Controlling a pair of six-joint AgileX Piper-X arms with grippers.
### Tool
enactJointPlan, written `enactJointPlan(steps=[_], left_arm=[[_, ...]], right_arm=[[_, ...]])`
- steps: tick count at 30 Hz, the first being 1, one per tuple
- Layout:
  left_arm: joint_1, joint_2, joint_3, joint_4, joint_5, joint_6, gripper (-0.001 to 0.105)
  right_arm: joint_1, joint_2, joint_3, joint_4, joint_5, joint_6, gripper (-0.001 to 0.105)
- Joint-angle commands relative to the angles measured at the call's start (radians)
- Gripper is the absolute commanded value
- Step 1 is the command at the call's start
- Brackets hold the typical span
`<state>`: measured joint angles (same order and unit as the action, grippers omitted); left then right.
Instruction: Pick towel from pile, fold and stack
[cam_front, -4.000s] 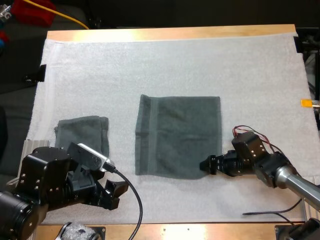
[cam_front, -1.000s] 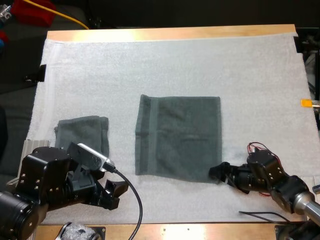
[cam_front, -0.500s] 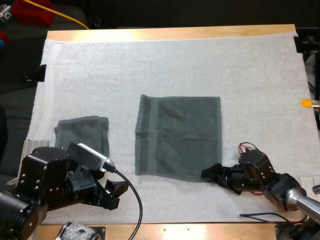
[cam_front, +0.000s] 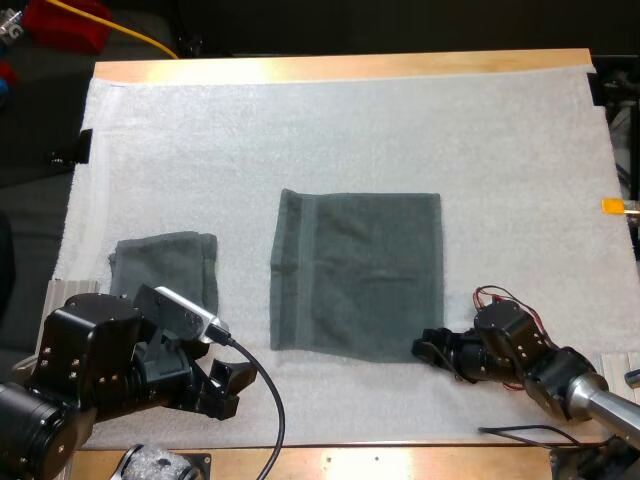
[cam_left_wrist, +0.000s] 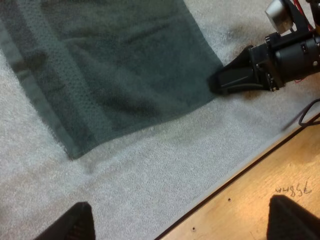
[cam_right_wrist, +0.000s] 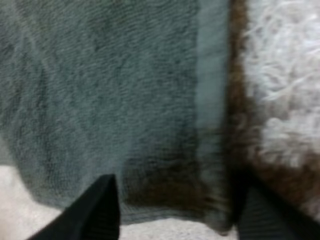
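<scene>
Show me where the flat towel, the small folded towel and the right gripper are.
flat towel (cam_front: 358, 272): high view, middle of the cloth.
folded towel (cam_front: 168, 262): high view, its top face.
right gripper (cam_front: 427, 347): high view, between its fingertips at the flat towel's near corner.

The white mat (cam_front: 350, 120) lies beneath my left pincer (cam_front: 228, 385) and my right pincer (cam_front: 427, 348) and spreads far ahead of both. The wooden tabletop (cam_front: 340, 67) shows past the mat's far edge and just behind my left pincer, where dark handwriting (cam_left_wrist: 292, 190) marks the wood.
</scene>
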<state>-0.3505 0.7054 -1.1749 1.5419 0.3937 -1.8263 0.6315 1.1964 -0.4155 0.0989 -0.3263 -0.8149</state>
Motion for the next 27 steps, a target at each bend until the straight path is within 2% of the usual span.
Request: enactJointPlan(steps=[1, 5, 7, 12, 15, 23, 27], left_arm=[[-0.004, -0.003, 0.002, 0.001, 0.006, -0.009, 0.069], [-0.004, -0.003, 0.002, 0.001, 0.006, -0.009, 0.069], [-0.004, -0.003, 0.002, 0.001, 0.006, -0.009, 0.069], [-0.004, -0.003, 0.002, 0.001, 0.006, -0.009, 0.069], [-0.004, -0.003, 0.002, 0.001, 0.006, -0.009, 0.069], [-0.004, -0.003, 0.002, 0.001, 0.006, 0.004, 0.069], [-0.004, -0.003, 0.002, -0.005, 0.006, 0.019, 0.069]], right_arm=[[0.002, 0.007, 0.006, 0.010, 0.011, -0.003, 0.045], [0.002, 0.007, 0.006, 0.010, 0.020, -0.003, 0.040], [0.002, 0.007, 0.006, 0.010, 0.024, -0.003, 0.034], [0.002, 0.007, 0.006, 0.010, 0.036, -0.010, 0.009], [0.002, 0.007, 0.006, 0.010, 0.036, -0.026, 0.000], [0.002, 0.005, 0.006, 0.012, 0.030, -0.077, 0.001], [0.002, -0.029, 0.006, 0.075, 0.058, -0.115, 0.001]])
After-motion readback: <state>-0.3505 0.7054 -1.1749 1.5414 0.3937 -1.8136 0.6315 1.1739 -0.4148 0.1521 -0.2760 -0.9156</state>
